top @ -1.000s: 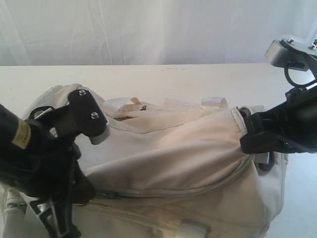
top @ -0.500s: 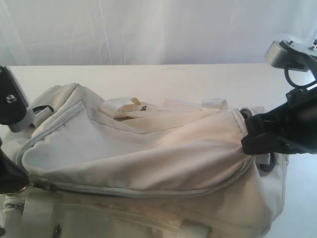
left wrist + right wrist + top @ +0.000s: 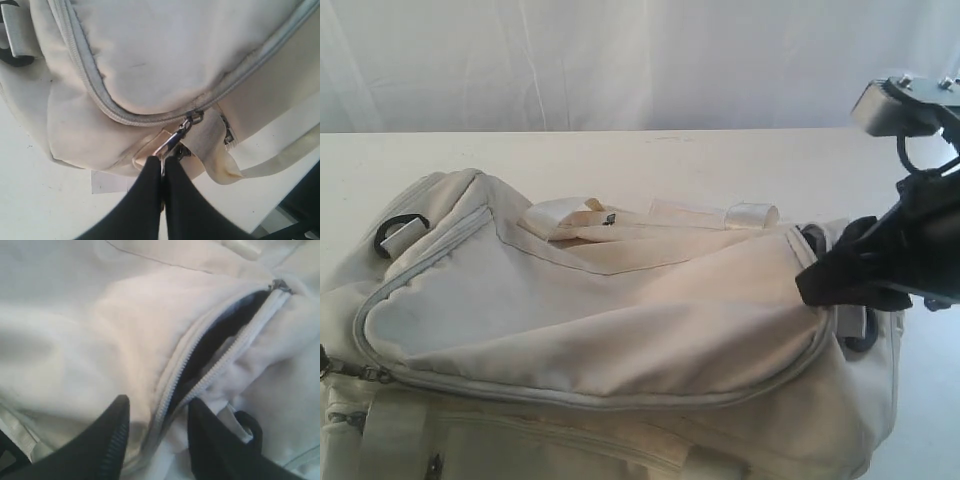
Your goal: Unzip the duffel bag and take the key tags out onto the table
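The cream duffel bag [image 3: 620, 300] lies across the near part of the white table [image 3: 670, 160]. My left gripper [image 3: 162, 162] is shut on the metal zipper pull [image 3: 172, 142] at the bag's left end; in the exterior view only the pull [image 3: 342, 370] shows and the gripper is out of frame. My right gripper [image 3: 157, 407] is open at the bag's right end [image 3: 820, 285]. Its fingers straddle the grey zipper, where a dark gap [image 3: 220, 345] has parted. The key tags are hidden.
Satin straps [image 3: 650, 215] lie folded on top of the bag. A black D-ring [image 3: 400, 232] sticks up at its left end. The bag reaches the near edge of the exterior view. A white curtain [image 3: 620, 60] hangs behind the table.
My left arm has travelled left along the bag's front and out of the exterior view, drawing the zipper pull to the bag's left end. The right gripper has opened.
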### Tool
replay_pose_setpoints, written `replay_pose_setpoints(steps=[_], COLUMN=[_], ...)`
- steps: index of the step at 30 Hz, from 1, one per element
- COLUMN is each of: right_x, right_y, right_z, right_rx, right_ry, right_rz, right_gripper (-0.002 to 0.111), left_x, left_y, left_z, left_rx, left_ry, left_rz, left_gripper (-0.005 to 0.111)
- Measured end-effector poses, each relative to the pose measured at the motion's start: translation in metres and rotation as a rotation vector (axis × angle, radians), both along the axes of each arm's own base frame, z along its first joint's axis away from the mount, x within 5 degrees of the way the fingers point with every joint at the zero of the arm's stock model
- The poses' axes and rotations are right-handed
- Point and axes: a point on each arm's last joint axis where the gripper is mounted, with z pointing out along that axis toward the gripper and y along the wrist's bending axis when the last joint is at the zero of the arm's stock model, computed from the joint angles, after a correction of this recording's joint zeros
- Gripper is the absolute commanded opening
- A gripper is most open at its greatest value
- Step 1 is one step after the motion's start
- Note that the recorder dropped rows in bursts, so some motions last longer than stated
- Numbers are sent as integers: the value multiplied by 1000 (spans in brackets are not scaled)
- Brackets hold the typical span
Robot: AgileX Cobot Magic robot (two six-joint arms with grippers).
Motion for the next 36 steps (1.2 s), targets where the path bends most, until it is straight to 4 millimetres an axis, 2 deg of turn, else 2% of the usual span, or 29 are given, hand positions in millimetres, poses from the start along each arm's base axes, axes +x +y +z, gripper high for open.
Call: replay_pose_setpoints(steps=[4, 11, 14, 21, 23, 24, 31, 36], right_x=[-4, -19, -25, -33, -33, -32, -20, -7], right_y=[1, 0, 2, 13, 19, 23, 50, 82], right_z=[18, 61, 71, 75, 78, 79, 86, 77], right_rx=[2, 1, 25, 71, 76, 77, 39, -91], right_ry=[-92, -280, -295, -257, -267, -267, -243, -178], right_rz=[18, 18, 36, 145, 184, 205, 351, 440], right_gripper=[49, 49, 42, 26, 12, 1, 0, 0], left_x=[1, 2, 2, 2, 2, 2, 2, 2], left_y=[-1, -2, -2, -2, -2, -2, -2, -2], left_z=[1, 1, 1, 1, 1, 1, 1, 1], left_rx=[-14, -17, -17, -19, -19, -19, -19, -19], left_ry=[-19, -26, -26, -28, -28, -28, -28, -28], left_rz=[-4, -6, -6, -6, -6, -6, -6, -6], left_gripper=[0, 0, 0, 0, 0, 0, 0, 0])
